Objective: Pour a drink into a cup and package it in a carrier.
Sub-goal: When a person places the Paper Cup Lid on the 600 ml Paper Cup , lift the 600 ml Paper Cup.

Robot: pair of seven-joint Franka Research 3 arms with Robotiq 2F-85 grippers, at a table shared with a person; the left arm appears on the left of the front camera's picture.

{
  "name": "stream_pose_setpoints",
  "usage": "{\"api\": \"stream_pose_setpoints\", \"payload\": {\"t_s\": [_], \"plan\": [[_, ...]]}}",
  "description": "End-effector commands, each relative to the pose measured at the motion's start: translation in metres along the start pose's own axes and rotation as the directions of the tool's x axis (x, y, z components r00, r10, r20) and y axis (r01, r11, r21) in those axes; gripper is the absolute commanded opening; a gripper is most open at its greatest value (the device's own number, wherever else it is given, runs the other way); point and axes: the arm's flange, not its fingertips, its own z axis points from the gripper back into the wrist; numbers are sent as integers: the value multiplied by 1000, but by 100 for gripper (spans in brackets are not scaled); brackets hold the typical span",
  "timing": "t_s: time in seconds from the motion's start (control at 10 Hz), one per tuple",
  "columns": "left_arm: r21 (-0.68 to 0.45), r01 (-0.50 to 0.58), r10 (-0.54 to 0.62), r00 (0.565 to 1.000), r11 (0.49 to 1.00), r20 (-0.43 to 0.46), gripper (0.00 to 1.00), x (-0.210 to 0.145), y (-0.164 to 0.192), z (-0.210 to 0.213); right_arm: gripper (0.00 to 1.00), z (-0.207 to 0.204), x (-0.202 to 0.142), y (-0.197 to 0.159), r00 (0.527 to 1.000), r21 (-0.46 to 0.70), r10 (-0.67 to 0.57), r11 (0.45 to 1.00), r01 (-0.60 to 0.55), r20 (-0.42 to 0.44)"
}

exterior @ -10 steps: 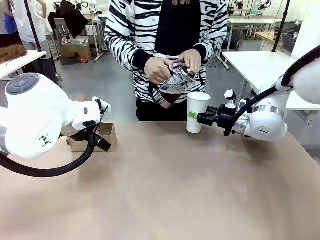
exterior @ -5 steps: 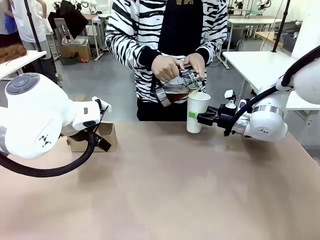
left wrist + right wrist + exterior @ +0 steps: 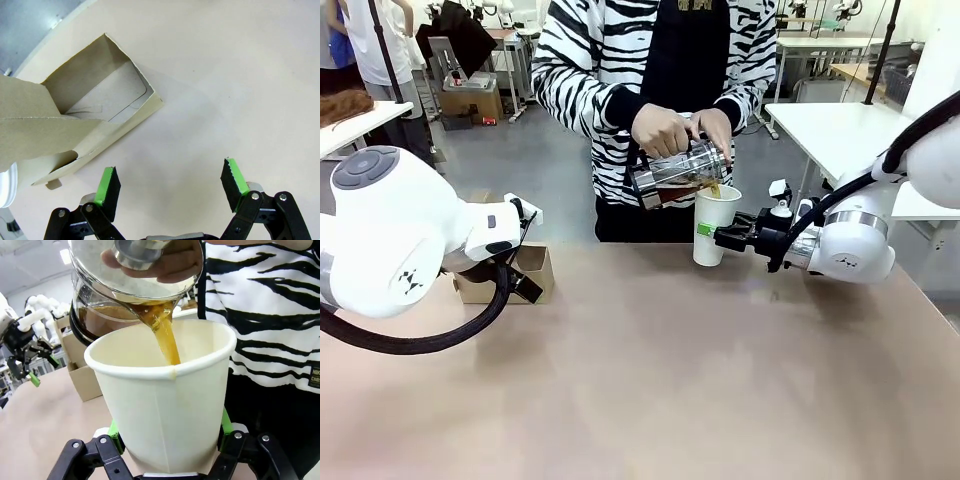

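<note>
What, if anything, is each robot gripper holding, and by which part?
The right gripper holds the white cup by its lower wall, fingers on opposite sides. The left gripper is open and holds nothing.

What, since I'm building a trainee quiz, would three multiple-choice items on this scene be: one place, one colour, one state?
1. Where is the carrier? A) on the table, robot's left side B) on the floor C) in the person's hands
2. What colour is the pouring drink? A) clear B) amber-brown C) white
3. The right tool is: A) open B) shut on the cup C) shut on the jug
Answers: A, it sits left of the cup; B, the stream shows amber-brown; B, its green pads clamp the cup's sides.
</note>
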Motion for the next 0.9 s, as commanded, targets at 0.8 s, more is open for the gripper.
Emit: {"api": "stream_pose_setpoints", "payload": {"t_s": [0.8], "plan": [[-2, 0, 0, 1000, 1000, 2, 100, 0, 0, 0, 80, -1, 1, 1, 1000, -1, -1, 1000, 1, 3]]}}
